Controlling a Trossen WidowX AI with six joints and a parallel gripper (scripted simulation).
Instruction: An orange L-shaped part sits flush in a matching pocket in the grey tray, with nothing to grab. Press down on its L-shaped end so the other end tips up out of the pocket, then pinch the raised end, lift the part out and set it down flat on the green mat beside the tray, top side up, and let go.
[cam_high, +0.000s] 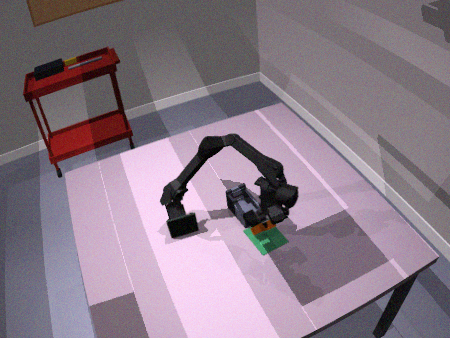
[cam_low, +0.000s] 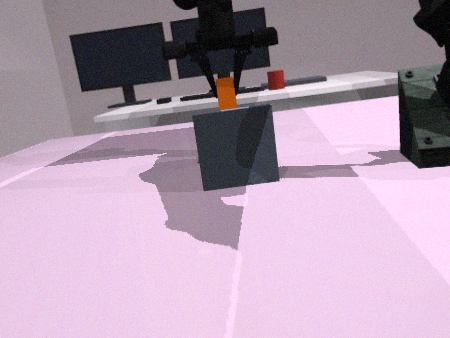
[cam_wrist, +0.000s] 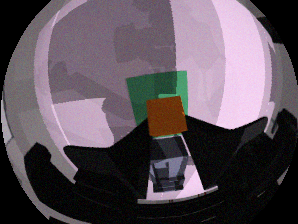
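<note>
The orange L-shaped part is held between the fingertips of my gripper, which is shut on it. In the exterior view its upper arm stands roughly upright, and its lower end is hidden behind the grey tray. The part is out of the tray, over the near end of the green mat. Whether its lower end touches the mat cannot be told.
The tray stands directly beside the mat, close to the gripper. The arm's base stands on the table to one side. A red cart is beyond the table. Monitors and a red cylinder are on a desk in the background.
</note>
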